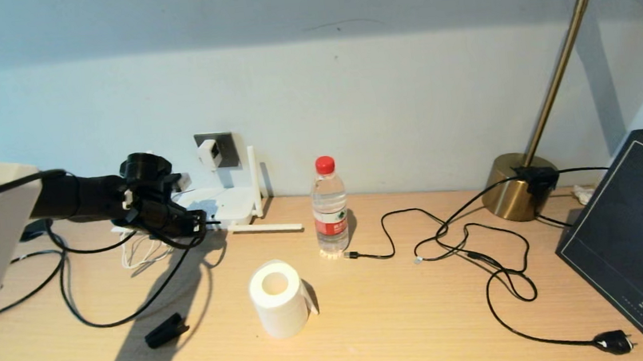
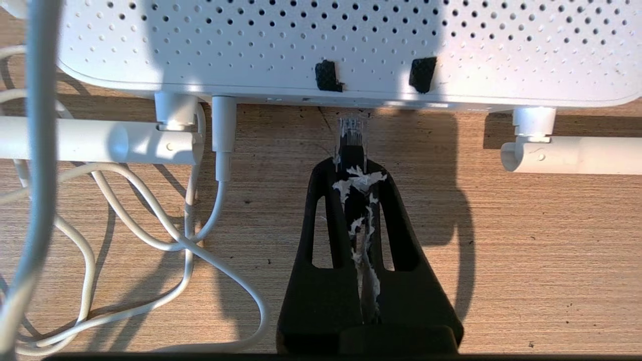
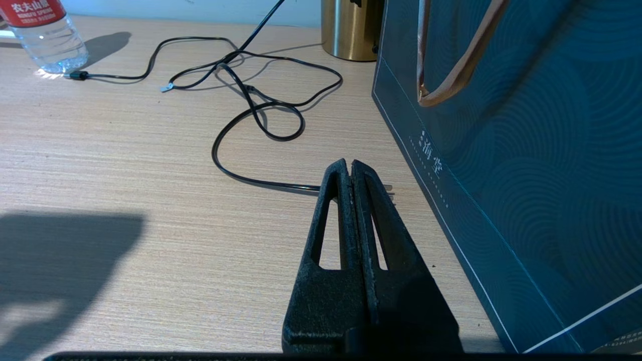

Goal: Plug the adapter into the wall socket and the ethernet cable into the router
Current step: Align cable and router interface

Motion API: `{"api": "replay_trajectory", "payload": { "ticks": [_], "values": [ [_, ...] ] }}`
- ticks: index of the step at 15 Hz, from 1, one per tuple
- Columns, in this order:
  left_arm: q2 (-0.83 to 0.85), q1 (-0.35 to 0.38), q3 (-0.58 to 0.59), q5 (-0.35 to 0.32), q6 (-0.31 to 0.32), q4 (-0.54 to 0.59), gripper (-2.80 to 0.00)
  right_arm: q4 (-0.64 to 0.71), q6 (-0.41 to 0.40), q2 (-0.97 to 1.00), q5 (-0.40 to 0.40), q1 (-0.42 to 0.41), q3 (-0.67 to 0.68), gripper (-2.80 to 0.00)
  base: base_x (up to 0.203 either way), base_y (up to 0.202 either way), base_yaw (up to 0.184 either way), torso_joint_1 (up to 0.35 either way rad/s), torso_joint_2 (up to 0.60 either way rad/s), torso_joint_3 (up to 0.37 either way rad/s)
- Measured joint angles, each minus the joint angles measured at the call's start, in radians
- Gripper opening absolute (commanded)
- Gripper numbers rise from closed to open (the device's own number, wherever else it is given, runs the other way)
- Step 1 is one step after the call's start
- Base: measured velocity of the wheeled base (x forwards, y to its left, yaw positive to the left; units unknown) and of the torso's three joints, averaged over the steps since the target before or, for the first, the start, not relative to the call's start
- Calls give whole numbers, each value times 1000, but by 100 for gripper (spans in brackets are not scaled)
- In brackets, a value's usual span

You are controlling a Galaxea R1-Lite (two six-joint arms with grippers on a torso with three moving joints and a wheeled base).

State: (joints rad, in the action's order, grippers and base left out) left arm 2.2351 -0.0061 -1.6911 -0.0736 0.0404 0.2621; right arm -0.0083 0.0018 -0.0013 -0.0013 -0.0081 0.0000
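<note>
- Gripping the clear plug end of the ethernet cable (image 2: 352, 134), the left gripper (image 2: 351, 165) is clamped tight around it, the plug tip just short of the front edge of the router (image 2: 321, 40), apart from it and below two dark patches.
- White residue streaks the inner faces of its fingers (image 2: 326, 200).
- From the head view, the left gripper (image 1: 195, 220) sits low at the router (image 1: 226, 205), with the black cable looping back across the table (image 1: 402, 335).
- The adapter (image 1: 208, 153) is seated in the wall socket (image 1: 226, 148); its thin white cord tangles beside the router.
- The right gripper (image 3: 349, 168) hovers over the table with jaws pressed together, holding nothing, beside a dark blue bag (image 3: 526, 150) whose small printed characters are too faint to read.
- A water bottle (image 1: 329, 208) has a red label with Chinese writing, cut off by the right wrist view's edge.
- A paper roll (image 1: 278, 297) stands near the table's front; a brass lamp (image 1: 520, 185) is cut off by the frame.
</note>
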Motion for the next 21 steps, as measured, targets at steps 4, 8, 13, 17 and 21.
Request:
{"api": "replay_trajectory", "payload": {
  "ticks": [4,8,13,17,21],
  "values": [
    [-1,0,-2,0,0,0,-280,0,0,0,0,0,0,-280,0,0,0,0,0,0],
    [-1,9,-3,-1,1,-1,-280,-1,0,0,0,0,0,-280,0,0,0,0,0,0],
    [-6,13,-3,-1,2,0,-280,0,0,0,0,0,0,-280,0,0,0,0,0,0],
    [-7,13,-3,-1,1,0,-280,0,0,0,0,0,0,-280,0,0,0,0,0,0],
    [-7,13,-5,-1,2,-1,-280,1,0,0,0,0,0,-280,0,0,0,0,0,0]
  ]
}}
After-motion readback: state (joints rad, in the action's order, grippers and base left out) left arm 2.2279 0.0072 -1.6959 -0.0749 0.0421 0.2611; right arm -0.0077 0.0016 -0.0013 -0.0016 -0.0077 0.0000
